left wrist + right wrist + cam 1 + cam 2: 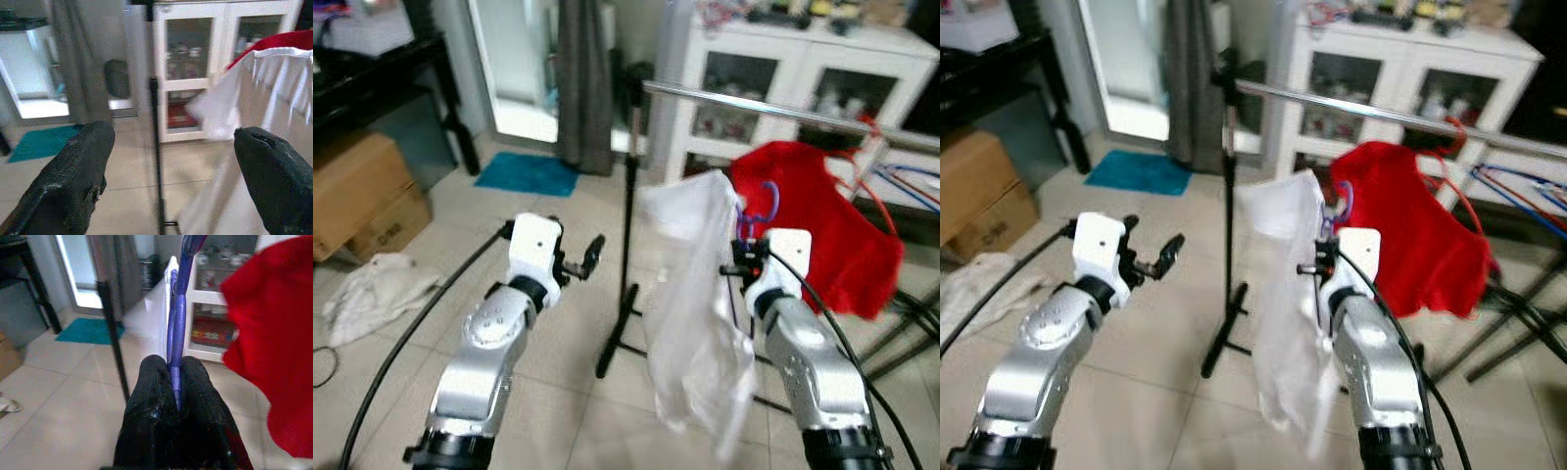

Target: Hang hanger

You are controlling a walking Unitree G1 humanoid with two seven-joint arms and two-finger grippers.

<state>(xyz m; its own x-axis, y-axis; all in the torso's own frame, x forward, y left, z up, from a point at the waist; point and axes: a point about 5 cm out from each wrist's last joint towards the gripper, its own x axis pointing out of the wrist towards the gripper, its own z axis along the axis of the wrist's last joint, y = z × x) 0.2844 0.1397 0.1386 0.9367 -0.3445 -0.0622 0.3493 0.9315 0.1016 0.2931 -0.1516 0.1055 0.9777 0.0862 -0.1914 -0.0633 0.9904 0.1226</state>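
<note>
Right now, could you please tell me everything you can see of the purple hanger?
The purple hanger looks like thin, smooth plastic. Its hook curls upward above the right hand, below the silver rail and not yet on it. The right hand's black fingers are pinched shut on its neck, holding it roughly upright. A white garment hangs from it and drapes down beside the arm, hiding the hanger's shoulders. A red garment hangs just behind.

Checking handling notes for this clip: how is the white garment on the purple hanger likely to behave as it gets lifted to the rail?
Probably floppy: the white garment drapes in loose folds below the right gripper, shut on the purple hanger. It looks thin and light, so it may swing. It hangs close to the red garment and could brush it.
</note>
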